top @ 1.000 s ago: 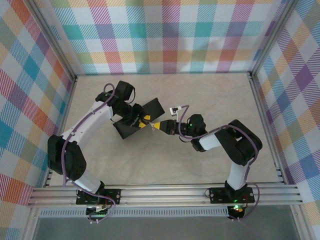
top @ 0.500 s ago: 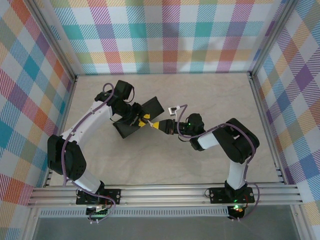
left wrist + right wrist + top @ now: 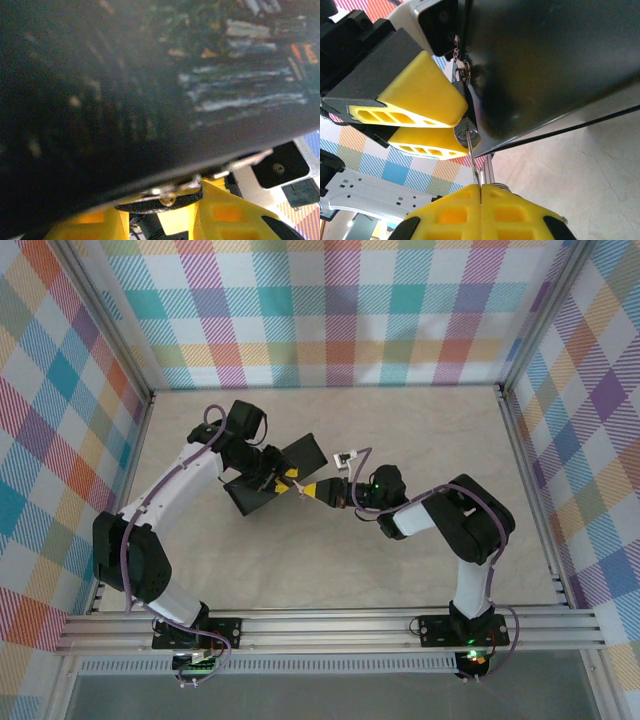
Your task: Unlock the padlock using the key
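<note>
Our right fingers (image 3: 481, 189) are pinched fully shut on the key (image 3: 472, 160), whose blade reaches up to the keyway of the padlock (image 3: 468, 134). We cannot tell how deep it sits. Our left fingers (image 3: 465, 125) are closed partway round the padlock, which hangs at the edge of the box (image 3: 560, 65). We judge the thin blade could pivot in our pinch or bend if we turn it off-axis. A hard twist could roll the padlock out of the left hold or drag the box across the desk (image 3: 590, 170).

Dark box (image 3: 248, 500) on beige marbled table (image 3: 330, 560), plaid walls (image 3: 340, 310) around, metal rail (image 3: 330, 628) in front
</note>
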### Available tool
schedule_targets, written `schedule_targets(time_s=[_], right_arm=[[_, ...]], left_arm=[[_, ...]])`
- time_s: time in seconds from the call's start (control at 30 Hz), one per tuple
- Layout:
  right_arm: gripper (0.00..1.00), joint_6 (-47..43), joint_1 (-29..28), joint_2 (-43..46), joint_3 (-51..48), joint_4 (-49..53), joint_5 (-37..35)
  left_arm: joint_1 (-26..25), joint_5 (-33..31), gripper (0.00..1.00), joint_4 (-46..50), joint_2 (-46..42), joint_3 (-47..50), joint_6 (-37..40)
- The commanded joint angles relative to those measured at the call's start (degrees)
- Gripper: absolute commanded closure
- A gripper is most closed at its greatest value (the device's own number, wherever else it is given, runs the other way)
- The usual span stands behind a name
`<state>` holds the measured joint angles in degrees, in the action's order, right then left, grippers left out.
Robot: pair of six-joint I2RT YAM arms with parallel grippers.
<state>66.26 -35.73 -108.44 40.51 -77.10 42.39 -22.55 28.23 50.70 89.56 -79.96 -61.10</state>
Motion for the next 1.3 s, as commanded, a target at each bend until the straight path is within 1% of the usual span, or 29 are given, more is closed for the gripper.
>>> schedule_targets(time_s=[0.0,0.2,0.63,0.9,1.07,1.27], right_arm=[[1.00,0.8,-0.4,-0.6,2.5,-3.5,-1.0],[1.00,1.3,-0.3,-0.7,2.3,-3.5,-0.1],[1.00,1.9,-0.4,-2.5,3.5,-3.5,0.0],[1.00,2.1,-0.4,-1.8,3.1,-3.5,0.3],[1.00,2.7,-1.1,-1.7,1.4,-3.5,-0.2],[1.00,2.2,-1.6,-1.1,-0.5,-3.5,-0.7]], left_arm=[[-0.5,3.7,1.00,1.4,-2.8,-1.2,3.4],[-0.5,3.3,1.00,3.7,-2.3,-2.5,6.5],[-0.5,4.0,1.00,3.4,-1.9,-2.1,6.7],[-0.4,2.5,1.00,5.1,-1.9,-2.3,8.3],[1.0,4.6,1.00,2.8,-1.8,-1.0,6.5],[1.7,4.7,1.00,3.7,-1.9,-2.1,7.0]])
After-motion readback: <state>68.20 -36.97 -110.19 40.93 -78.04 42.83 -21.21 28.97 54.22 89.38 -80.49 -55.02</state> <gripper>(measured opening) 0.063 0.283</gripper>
